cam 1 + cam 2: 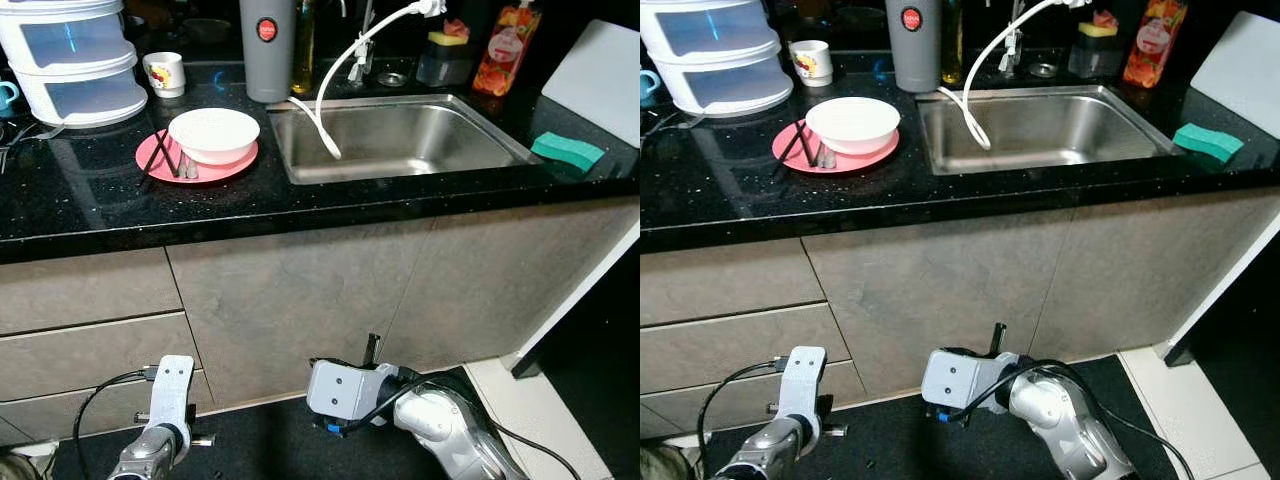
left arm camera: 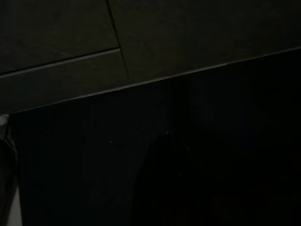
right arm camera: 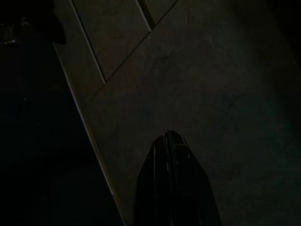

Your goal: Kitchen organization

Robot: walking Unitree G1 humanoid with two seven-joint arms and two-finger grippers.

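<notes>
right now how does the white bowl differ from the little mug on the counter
The white bowl is wide, shallow and plain; the mug is narrow, taller and carries a printed picture. The bowl sits on a pink plate beside dark chopsticks; the mug stands directly on the black counter, farther back by the plastic drawers. Both are white, upright and left of the sink.
</notes>
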